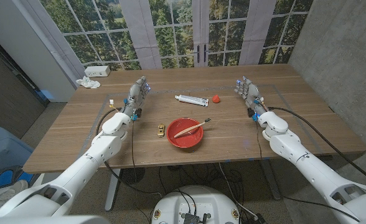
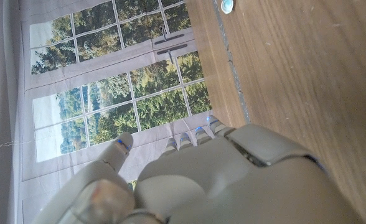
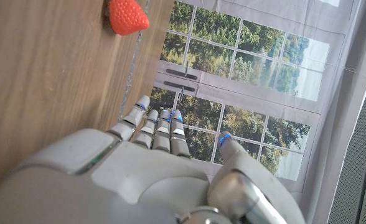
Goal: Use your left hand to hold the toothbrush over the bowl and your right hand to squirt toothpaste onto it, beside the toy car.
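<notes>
A red bowl [image 1: 184, 138] stands near the table's front middle. A wooden toothbrush [image 1: 192, 127] lies across its rim, head toward the right. A small yellow toy car [image 1: 162, 129] sits just left of the bowl. The white toothpaste tube [image 1: 192, 100] lies farther back, with a red strawberry [image 1: 216, 98] at its right end; the strawberry [image 3: 127, 17] also appears in the right wrist view. My left hand [image 1: 137, 93] stands open at the left, well away from the bowl. My right hand [image 1: 248, 91] stands open at the right, holding nothing. Both hands [image 2: 189, 180] [image 3: 152, 168] have fingers extended.
A white power strip [image 1: 97, 71] and crumpled white cloth [image 1: 88, 82] sit at the back left corner. The toothpaste tube's left end lies right of my left hand, also seen as a round cap [image 2: 226, 5]. Windows run behind the table.
</notes>
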You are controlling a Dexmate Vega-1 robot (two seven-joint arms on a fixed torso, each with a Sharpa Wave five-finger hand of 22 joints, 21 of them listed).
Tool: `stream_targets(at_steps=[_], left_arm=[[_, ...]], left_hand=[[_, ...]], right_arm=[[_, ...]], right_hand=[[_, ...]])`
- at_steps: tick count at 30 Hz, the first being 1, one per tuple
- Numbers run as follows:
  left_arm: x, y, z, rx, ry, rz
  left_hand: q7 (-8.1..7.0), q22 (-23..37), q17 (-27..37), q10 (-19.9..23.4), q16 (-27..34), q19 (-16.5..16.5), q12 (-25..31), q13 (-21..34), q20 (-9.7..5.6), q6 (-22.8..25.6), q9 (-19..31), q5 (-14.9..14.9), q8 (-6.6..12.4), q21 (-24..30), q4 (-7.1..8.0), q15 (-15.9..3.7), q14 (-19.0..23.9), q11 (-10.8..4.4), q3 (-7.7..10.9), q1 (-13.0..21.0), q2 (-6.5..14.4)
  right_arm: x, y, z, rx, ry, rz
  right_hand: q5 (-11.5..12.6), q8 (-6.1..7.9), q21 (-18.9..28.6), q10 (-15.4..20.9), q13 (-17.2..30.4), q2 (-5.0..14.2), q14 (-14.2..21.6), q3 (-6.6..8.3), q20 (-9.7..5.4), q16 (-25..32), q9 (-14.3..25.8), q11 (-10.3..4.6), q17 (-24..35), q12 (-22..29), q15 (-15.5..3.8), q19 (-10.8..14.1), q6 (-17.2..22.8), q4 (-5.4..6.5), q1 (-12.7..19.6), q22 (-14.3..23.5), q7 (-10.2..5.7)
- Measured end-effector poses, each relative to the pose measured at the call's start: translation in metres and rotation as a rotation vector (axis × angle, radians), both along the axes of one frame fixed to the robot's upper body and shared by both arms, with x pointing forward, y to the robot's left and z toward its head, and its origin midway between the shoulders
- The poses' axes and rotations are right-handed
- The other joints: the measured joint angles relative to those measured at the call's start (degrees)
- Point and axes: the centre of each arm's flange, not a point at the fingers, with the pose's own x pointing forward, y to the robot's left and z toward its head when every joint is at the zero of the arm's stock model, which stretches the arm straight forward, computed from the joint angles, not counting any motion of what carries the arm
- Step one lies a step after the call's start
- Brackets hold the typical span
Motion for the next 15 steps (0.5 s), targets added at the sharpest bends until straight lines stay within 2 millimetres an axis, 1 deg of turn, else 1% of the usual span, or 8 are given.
stream_targets(at_steps=[1, 4, 5, 6, 7, 8, 14, 15], left_arm=[[0.0, 0.003, 0.0, -0.003, -0.004, 0.002], [0.002, 0.01, 0.0, -0.007, 0.0, 0.015], [0.0, 0.011, 0.002, -0.009, -0.013, 0.01], [0.001, 0.014, 0.002, -0.01, -0.013, 0.015], [0.0, 0.015, 0.003, -0.011, -0.019, 0.016], [0.0, 0.016, 0.004, -0.011, -0.019, 0.017], [0.0, 0.022, 0.006, -0.009, -0.029, 0.026], [0.001, 0.022, 0.006, -0.009, -0.029, 0.027]], left_hand=[[0.0, 0.0, 0.0, 0.0, 0.0, 0.0, 0.0, 0.0, 0.0, 0.0, 0.0, 0.04, 0.0, 0.0, 0.07, 0.0, 0.0, 0.0, 0.07, 0.0, 0.0], [0.0, 0.0, 0.0, 0.0, 0.0, 0.0, 0.0, 0.0, 0.0, 0.0, 0.0, 0.04, 0.0, 0.0, 0.07, 0.0, 0.0, 0.0, 0.07, 0.0, 0.0], [0.0, 0.0, 0.0, -0.1, 0.0, 0.0, 0.0, 0.0, 0.0, 0.0, 0.0, 0.04, 0.0, 0.0, 0.07, 0.0, 0.0, -0.11, 0.07, 0.0, 0.0], [0.0, 0.0, 0.0, -0.2, 0.0, 0.0, 0.0, 0.0, 0.0, 0.0, 0.0, 0.04, 0.0, 0.0, 0.07, 0.0, 0.0, -0.2, 0.07, 0.0, 0.0], [-0.02, 0.0, 0.0, -0.2, 0.0, 0.0, 0.31, 0.0, 0.0, -0.02, 0.0, 0.04, 0.0, 0.0, 0.07, 0.0, 0.0, -0.2, 0.07, 0.0, 0.0], [-0.2, 0.0, 0.0, -0.2, 0.0, 0.0, 0.4, 0.0, 0.0, -0.2, 0.0, 0.04, 0.0, 0.0, 0.07, 0.0, 0.0, -0.2, 0.07, 0.0, 0.0], [-0.2, -0.01, -0.01, -0.2, 0.44, 0.0, 0.67, 0.0, 0.0, -0.2, -0.01, 0.04, 0.0, 0.0, -0.05, 0.0, 0.0, -0.2, 0.19, 0.0, -0.01], [-0.22, 0.0, -0.04, -0.2, 0.44, 0.0, 0.67, 0.0, 0.0, -0.18, -0.01, 0.04, 0.02, 0.0, -0.11, 0.0, 0.01, -0.2, 0.25, 0.0, -0.01]], right_arm=[[0.001, 0.004, 0.0, 0.001, 0.0, -0.001], [0.001, 0.003, 0.0, -0.003, -0.002, -0.019], [0.002, 0.013, 0.002, -0.001, -0.005, -0.009], [0.002, 0.013, 0.002, -0.003, -0.006, -0.011], [0.003, 0.017, 0.002, -0.002, -0.005, -0.01], [0.003, 0.017, 0.002, -0.002, -0.006, -0.011], [0.003, 0.022, 0.003, -0.007, -0.013, -0.028], [0.003, 0.022, 0.003, -0.008, -0.013, -0.031]], right_hand=[[0.0, 0.0, 0.0, 0.0, 0.0, 0.05, 0.0, 0.0, 0.0, 0.0, 0.0, 0.0, 0.0, 0.0, 0.0, 0.0, 0.0, 0.0, 0.03, 0.0, 0.0], [0.0, 0.0, 0.0, 0.0, 0.0, 0.06, 0.0, 0.0, 0.0, 0.0, 0.0, 0.0, 0.0, 0.0, 0.0, 0.0, 0.0, 0.0, 0.02, 0.0, 0.0], [0.0, 0.0, 0.0, 0.0, 0.0, 0.06, 0.0, 0.0, 0.0, 0.0, 0.0, 0.0, 0.0, 0.0, 0.0, 0.0, 0.0, 0.0, 0.02, 0.0, 0.0], [0.0, 0.0, 0.0, 0.0, 0.0, 0.06, 0.0, 0.0, 0.0, 0.0, 0.0, 0.0, 0.0, 0.0, 0.0, 0.0, 0.0, 0.0, 0.01, 0.0, 0.0], [0.0, 0.0, 0.0, 0.0, 0.0, 0.08, 0.0, 0.0, 0.0, 0.0, 0.0, 0.0, 0.0, 0.0, 0.0, 0.0, 0.0, 0.0, -0.01, 0.0, 0.0], [0.0, 0.0, 0.0, 0.0, 0.0, 0.53, 0.0, 0.0, 0.0, 0.0, 0.0, 0.0, 0.0, 0.0, 0.0, 0.0, 0.0, 0.0, -0.46, 0.0, 0.0], [0.0, 0.0, 0.0, 0.2, -0.01, 0.51, -0.01, 0.0, 0.01, 0.0, 0.0, 0.2, -0.01, 0.0, 0.0, 0.0, 0.0, 0.0, -0.43, -0.01, 0.0], [0.0, 0.0, -0.11, 0.2, -0.01, 0.51, -0.01, 0.0, 0.2, 0.0, -0.01, 0.2, -0.01, 0.0, 0.0, 0.2, 0.0, 0.0, -0.43, -0.01, 0.0]])
